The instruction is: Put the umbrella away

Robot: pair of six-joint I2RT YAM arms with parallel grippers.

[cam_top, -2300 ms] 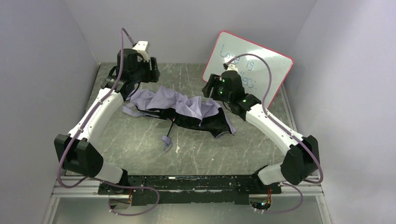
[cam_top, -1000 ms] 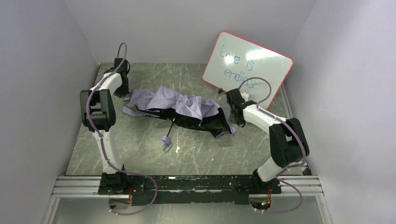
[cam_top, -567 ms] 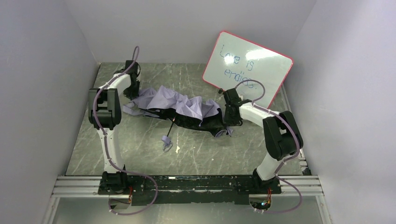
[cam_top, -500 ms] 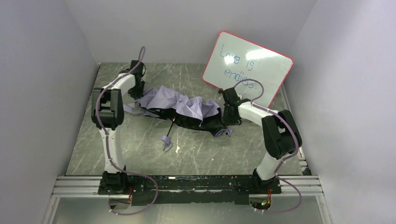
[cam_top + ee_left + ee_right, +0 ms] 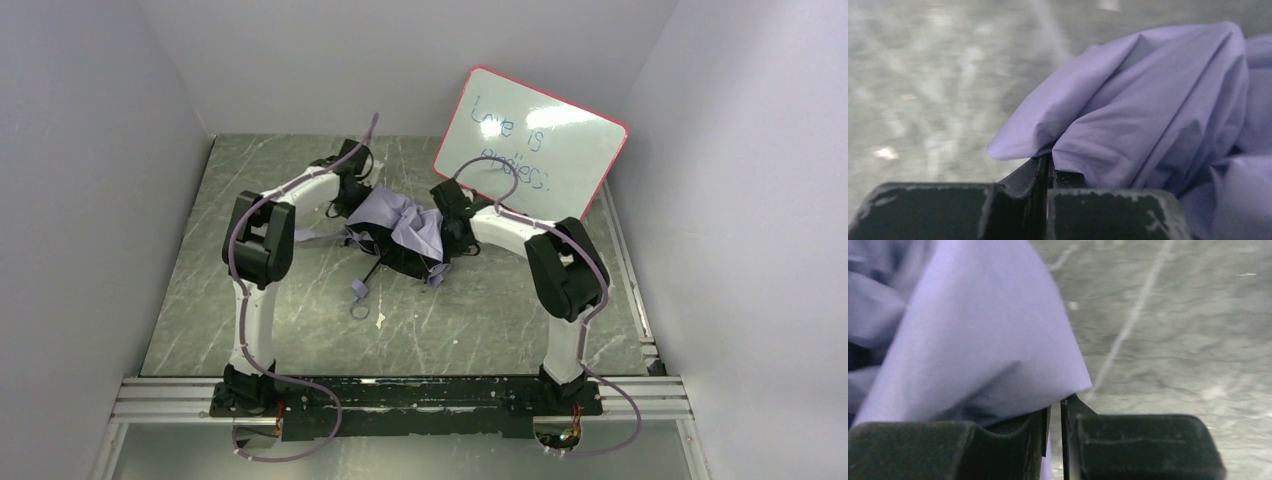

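- The umbrella lies bunched in a heap on the counter, toward its far side. Lavender fabric is on top, with black parts showing beneath.
- Its thin black shaft points out of the heap toward the near edge.
- The shaft ends in the lavender handle, which rests on the counter with a small strap loop just beyond it.
- The left claw is at the heap's left end. In the left wrist view its fingers are pressed together, pinching a fold of the lavender fabric at their tips.
- The right claw is at the heap's right end. In the right wrist view its fingers stand almost together with only a narrow slit, and a sheet of fabric is caught between them.
- Both arms bend inward, so the two claws are near each other with the heap between them.
- A red-framed whiteboard with blue writing leans at the back, behind the right arm.
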